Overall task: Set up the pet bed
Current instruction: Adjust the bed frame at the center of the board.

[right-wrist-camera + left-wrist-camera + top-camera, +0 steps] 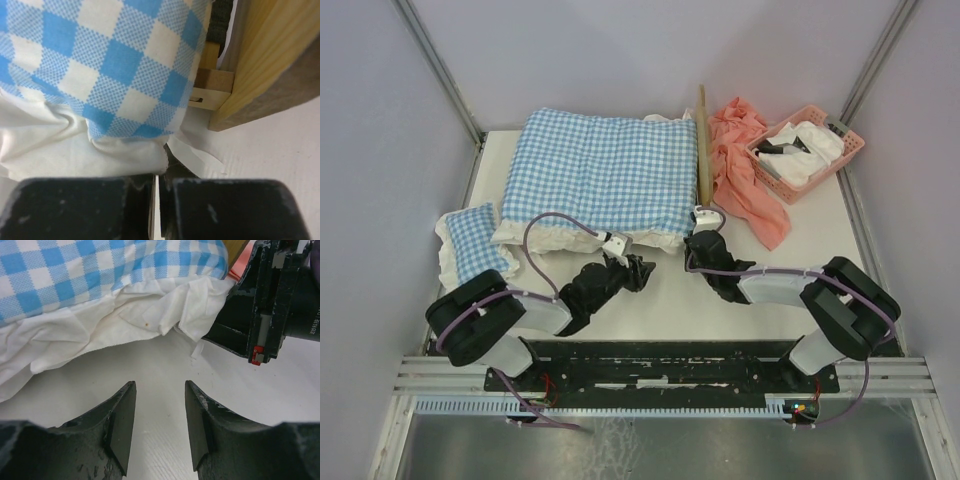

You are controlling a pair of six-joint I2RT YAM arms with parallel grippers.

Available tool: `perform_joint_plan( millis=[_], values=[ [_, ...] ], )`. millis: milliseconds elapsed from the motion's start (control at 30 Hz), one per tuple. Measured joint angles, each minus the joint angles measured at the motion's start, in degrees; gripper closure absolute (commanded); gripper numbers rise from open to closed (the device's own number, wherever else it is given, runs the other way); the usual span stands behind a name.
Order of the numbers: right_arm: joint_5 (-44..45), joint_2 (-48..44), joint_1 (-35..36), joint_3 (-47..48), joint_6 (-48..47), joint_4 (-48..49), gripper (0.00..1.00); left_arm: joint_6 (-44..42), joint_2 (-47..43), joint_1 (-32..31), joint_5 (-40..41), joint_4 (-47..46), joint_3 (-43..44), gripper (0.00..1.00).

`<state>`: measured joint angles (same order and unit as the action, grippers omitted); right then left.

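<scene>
White table (660, 290), arms at 6 o'clock.

Pet bed (701, 150): sits at 12 o'clock, reaching toward 10, almost wholly buried under the checked cushion (600, 170). From above only one thin light-wood rail shows, running along the cushion's 3 o'clock edge. The right wrist view is closer: pale wood side board (260, 60) with visible grain, a grey band along its outer face, a small wooden joint block (215, 90) at the corner, and dark grey fabric just behind it. The headboard cannot be seen.

Cushion: blue-and-white check with a crumpled white frill spilling onto the table on the 6 o'clock side.

Pink cloth (745, 185): a rumpled heap at 1 o'clock, just beside the wood rail.

Pink basket (832, 170): at 2 o'clock, holding white items and something dark.

Small checked pillow (475, 240): at 9 o'clock, apart from the cushion.

Left gripper (617, 243): at the frill's 6 o'clock edge. Jaws are moderately parted with only bare table between them, just short of the frill.

Right gripper (705, 214): at the cushion's 5 o'clock corner, beside the rail's end. Jaws are drawn to a thin slit, and the frill's edge appears pinched at the tips.
</scene>
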<state>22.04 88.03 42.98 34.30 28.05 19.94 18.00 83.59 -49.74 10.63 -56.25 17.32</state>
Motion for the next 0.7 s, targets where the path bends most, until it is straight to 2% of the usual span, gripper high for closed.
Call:
perform_joint_plan(
  millis=[200, 500, 700],
  values=[
    [0.09, -3.58, -0.02, 1.07, -2.67, -5.40, 0.98, -3.04, 10.69, -2.51, 0.96, -9.86, 1.16, 0.47],
    [-2.14, -6.75, -0.42, 4.37, -5.25, -11.96, 0.98, -5.31, 27.91, -6.91, 5.53, -18.62, 11.45, 0.42],
    [-3.02, -6.99, -0.42, 4.37, -5.64, -13.81, 0.98, -5.31, 34.93, -8.31, 9.86, -22.69, 16.17, 0.39]
  ],
)
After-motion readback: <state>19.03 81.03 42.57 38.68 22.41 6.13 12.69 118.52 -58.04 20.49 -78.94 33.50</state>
